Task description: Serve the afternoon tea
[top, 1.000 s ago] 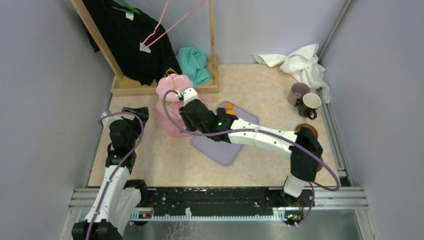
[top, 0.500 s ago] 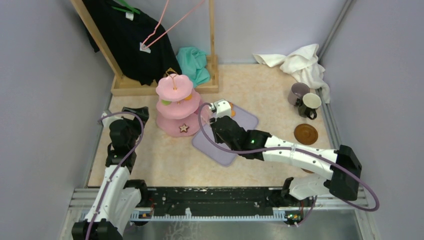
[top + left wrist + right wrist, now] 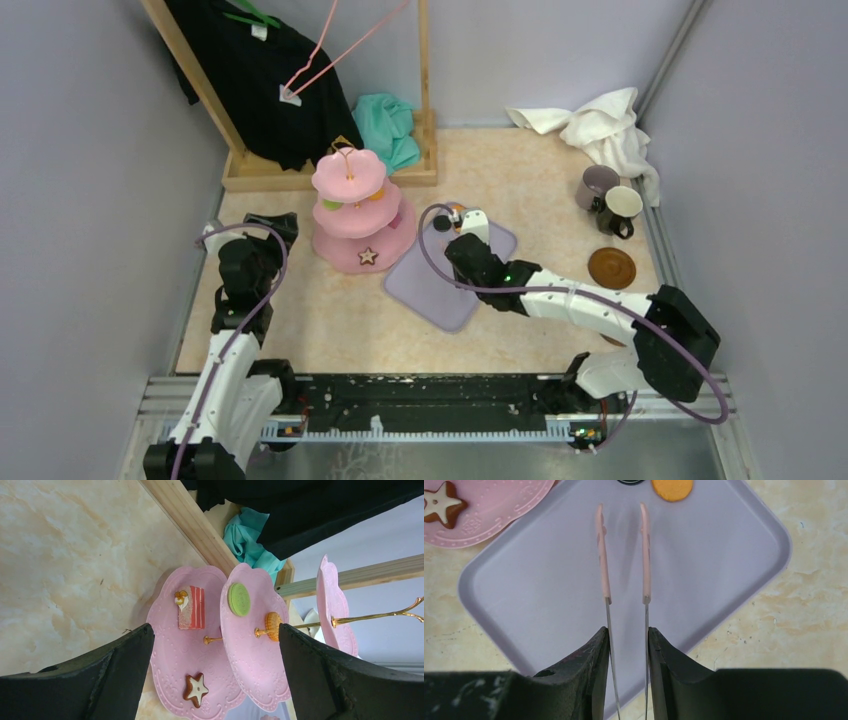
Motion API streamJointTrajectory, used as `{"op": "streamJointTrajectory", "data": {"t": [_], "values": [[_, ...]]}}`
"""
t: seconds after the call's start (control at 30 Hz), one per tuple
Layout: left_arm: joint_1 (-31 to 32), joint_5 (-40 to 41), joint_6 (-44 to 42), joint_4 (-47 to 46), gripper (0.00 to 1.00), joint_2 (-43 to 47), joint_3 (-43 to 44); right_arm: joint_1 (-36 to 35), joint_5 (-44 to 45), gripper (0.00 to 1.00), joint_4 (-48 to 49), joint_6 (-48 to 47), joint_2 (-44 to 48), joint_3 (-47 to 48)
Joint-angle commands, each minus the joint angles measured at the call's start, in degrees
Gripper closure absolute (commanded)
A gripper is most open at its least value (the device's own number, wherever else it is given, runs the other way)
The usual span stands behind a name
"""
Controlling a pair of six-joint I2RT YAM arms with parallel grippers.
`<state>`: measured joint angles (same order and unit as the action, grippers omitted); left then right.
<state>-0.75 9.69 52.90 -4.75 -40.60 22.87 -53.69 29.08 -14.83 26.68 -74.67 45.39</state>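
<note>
Swung back over lilac tray [image 3: 704, 580], right end effector [image 3: 628, 635] points forward, clamped on pink tongs [image 3: 602, 555]; left end effector [image 3: 215, 630] apart.

Soft, even light from above in every view, no hard glare. Top view is sharp, with a slight wide-angle lean at the edges. Right wrist: black right gripper [image 3: 628, 632] is dark and blurry; the thin pink tongs [image 3: 602, 555] ahead of it throw faint shadows on the flat lilac plastic tray [image 3: 724, 565]. Left wrist: black left gripper [image 3: 214, 629] is underexposed and out of focus; the pink three-tier scalloped stand [image 3: 250, 655] beyond it is crisp, with a dim shadow on the marbled beige tabletop [image 3: 60, 555].
</note>
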Motion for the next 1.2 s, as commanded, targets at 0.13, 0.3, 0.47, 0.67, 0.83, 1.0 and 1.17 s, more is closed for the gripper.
{"op": "streamJointTrajectory", "data": {"t": [0.13, 0.3, 0.47, 0.67, 0.83, 1.0, 1.17], "values": [[-0.3, -0.8, 0.4, -1.9, 0.01, 0.2, -0.6, 2.1, -1.9, 0.66, 5.9, 1.8, -4.1, 0.5], [-0.3, -0.9, 0.5, -2.0, 0.01, 0.2, -0.8, 3.0, -2.9, 0.65, 6.9, 1.8, -6.9, 1.5], [-0.4, -0.9, 0.5, -2.0, 0.01, 0.3, -0.8, 3.3, -3.1, 0.65, 7.1, 1.5, -9.3, 3.3], [-0.3, -0.9, 0.6, -2.2, 0.01, 0.2, -0.8, 3.9, -3.4, 0.65, 7.3, 1.0, -11.4, 5.3], [-0.3, -0.8, 0.6, -2.1, 0.01, 0.1, -0.8, 4.5, -3.9, 0.65, 7.4, 0.9, -13.3, 6.7], [-0.4, -0.9, 0.6, -2.3, 0.02, 0.1, -0.9, 5.2, -4.3, 0.65, 7.3, 1.0, -14.5, 7.6], [-0.4, -0.8, 0.6, -2.2, 0.02, 0.0, -0.9, 5.9, -4.7, 0.64, 7.0, 1.0, -15.9, 9.2]]}}
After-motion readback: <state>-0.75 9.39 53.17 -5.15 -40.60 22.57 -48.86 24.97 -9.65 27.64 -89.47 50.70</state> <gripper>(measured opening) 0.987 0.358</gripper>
